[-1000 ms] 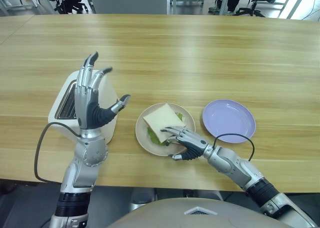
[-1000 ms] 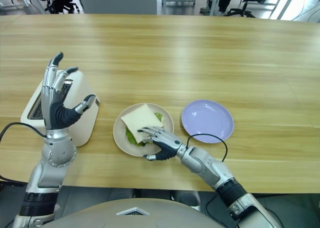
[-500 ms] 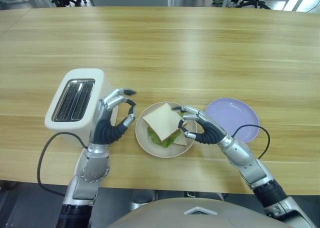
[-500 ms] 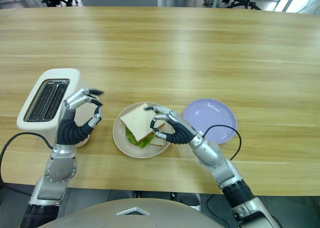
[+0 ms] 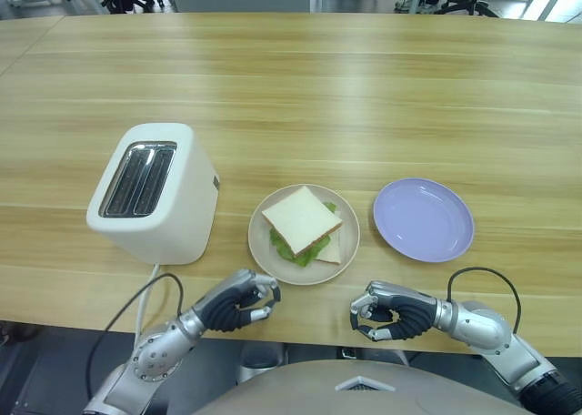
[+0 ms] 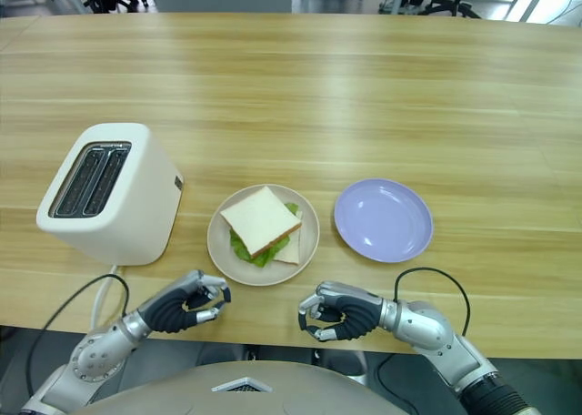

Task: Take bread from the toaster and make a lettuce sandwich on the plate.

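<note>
Both hands have drawn back from the plate to the table's near edge; the left hand [image 5: 238, 303] and right hand [image 5: 389, 311] now rest curled around nothing. The white-bread and green-lettuce sandwich [image 5: 302, 218] sits on the round beige plate [image 5: 349, 247] just ahead, between them (its lower slice seems slightly offset), so the task looks finished. The boxy white toaster [image 5: 156, 199] stands ahead of the left hand and the lilac plate [image 5: 424, 220] ahead of the right, and the wide wooden table [image 5: 364, 96] runs on beyond.

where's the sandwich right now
The sandwich sits on the beige plate, between the toaster on its left and the purple plate on its right.
</note>
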Robot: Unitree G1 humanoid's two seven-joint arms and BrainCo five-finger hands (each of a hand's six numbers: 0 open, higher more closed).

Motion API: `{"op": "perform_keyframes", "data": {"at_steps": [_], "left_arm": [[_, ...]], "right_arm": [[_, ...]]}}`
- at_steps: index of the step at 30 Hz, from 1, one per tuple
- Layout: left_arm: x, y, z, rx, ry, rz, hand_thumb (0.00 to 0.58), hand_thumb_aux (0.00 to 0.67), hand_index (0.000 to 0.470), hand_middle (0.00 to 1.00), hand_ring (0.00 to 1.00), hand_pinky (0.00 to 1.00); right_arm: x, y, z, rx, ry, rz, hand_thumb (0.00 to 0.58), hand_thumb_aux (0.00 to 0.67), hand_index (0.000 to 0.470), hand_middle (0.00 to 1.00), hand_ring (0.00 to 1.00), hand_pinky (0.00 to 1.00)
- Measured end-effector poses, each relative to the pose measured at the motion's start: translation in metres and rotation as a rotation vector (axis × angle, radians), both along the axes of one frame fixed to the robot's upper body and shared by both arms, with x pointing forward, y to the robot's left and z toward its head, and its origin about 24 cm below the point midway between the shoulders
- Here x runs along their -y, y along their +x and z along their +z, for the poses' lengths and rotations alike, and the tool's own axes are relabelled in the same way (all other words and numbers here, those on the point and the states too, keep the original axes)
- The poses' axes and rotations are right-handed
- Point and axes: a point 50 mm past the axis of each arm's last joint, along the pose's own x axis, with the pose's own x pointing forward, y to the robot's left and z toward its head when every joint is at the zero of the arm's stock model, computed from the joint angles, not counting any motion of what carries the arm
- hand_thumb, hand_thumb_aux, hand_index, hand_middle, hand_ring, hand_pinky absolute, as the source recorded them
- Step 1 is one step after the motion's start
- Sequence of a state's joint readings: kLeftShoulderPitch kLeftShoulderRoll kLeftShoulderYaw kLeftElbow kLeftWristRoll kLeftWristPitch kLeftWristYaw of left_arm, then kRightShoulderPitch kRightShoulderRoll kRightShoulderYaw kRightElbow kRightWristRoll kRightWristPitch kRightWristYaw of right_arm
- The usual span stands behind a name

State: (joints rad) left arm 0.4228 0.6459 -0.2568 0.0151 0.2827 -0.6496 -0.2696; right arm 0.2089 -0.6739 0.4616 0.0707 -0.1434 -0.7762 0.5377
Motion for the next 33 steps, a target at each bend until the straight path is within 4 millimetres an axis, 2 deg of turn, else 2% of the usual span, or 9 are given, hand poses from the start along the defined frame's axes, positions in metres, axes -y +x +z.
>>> {"op": "perform_keyframes", "data": {"at_steps": [1, 6, 13, 18, 21, 29, 33], "left_arm": [[0.000, 0.003, -0.008, -0.004, 0.069, -0.009, 0.580, 0.670, 0.460, 1.00, 1.00, 1.00], [0.002, 0.042, -0.014, 0.162, 0.287, 0.007, 0.580, 0.670, 0.460, 1.00, 1.00, 1.00], [0.025, 0.070, -0.016, 0.268, 0.356, -0.026, 0.580, 0.670, 0.460, 1.00, 1.00, 1.00], [0.028, 0.087, -0.017, 0.314, 0.383, -0.003, 0.580, 0.670, 0.460, 1.00, 1.00, 1.00], [0.032, 0.101, -0.016, 0.345, 0.399, 0.013, 0.580, 0.670, 0.460, 1.00, 1.00, 1.00], [0.046, 0.149, -0.013, 0.437, 0.464, 0.064, 0.580, 0.670, 0.460, 1.00, 1.00, 1.00], [0.046, 0.166, -0.008, 0.483, 0.488, 0.102, 0.580, 0.670, 0.460, 1.00, 1.00, 1.00]], "right_arm": [[-0.003, 0.003, -0.003, 0.024, -0.022, -0.003, 0.580, 0.670, 0.460, 1.00, 1.00, 1.00], [-0.019, 0.021, -0.021, 0.148, -0.141, -0.027, 0.580, 0.670, 0.460, 1.00, 1.00, 1.00], [-0.050, 0.048, -0.031, 0.332, -0.202, -0.027, 0.580, 0.670, 0.460, 1.00, 1.00, 1.00], [-0.064, 0.065, -0.036, 0.437, -0.220, -0.054, 0.580, 0.670, 0.460, 1.00, 1.00, 1.00], [-0.072, 0.082, -0.036, 0.512, -0.233, -0.092, 0.580, 0.670, 0.460, 1.00, 1.00, 1.00], [-0.075, 0.134, -0.030, 0.682, -0.338, -0.232, 0.580, 0.670, 0.460, 1.00, 1.00, 1.00], [-0.075, 0.146, -0.027, 0.726, -0.353, -0.271, 0.580, 0.670, 0.460, 1.00, 1.00, 1.00]]}}
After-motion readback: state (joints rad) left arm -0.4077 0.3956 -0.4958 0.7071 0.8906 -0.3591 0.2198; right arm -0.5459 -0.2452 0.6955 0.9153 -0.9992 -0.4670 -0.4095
